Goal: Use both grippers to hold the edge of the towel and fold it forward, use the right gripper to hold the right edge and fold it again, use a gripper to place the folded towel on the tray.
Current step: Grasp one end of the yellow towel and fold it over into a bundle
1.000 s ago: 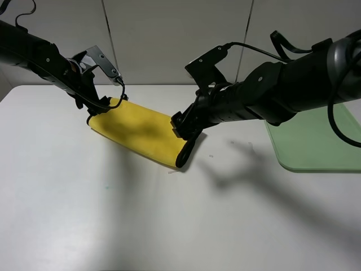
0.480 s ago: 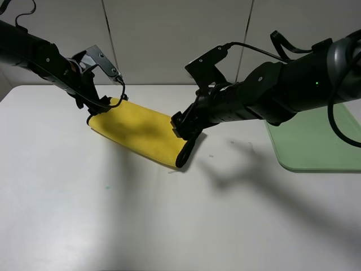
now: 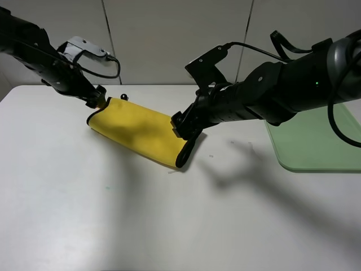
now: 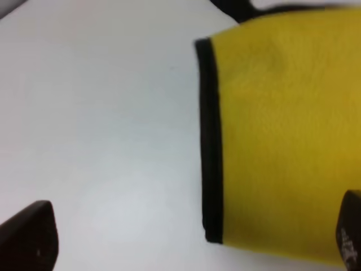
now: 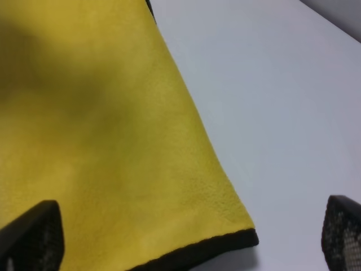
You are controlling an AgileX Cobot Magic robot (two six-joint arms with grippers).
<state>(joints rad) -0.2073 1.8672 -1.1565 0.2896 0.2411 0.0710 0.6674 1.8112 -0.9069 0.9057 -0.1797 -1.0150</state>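
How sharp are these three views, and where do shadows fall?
Exterior high view: sharp, with broad shadows across the towel and the table. Left wrist view: soft throughout, the towel's black edge smeared. Right wrist view: mildly soft, a dark shadow over part of the towel.

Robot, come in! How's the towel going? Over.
Left black gripper open at left end of bright yellow cloth towel. Right black gripper open over right end. Towel folded, on table. Pale green plastic tray partly hidden by right arm.

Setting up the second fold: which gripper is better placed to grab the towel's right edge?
Right. The right gripper stands open over the right end of the towel; the left gripper is open at the opposite end, probably a longer reach.
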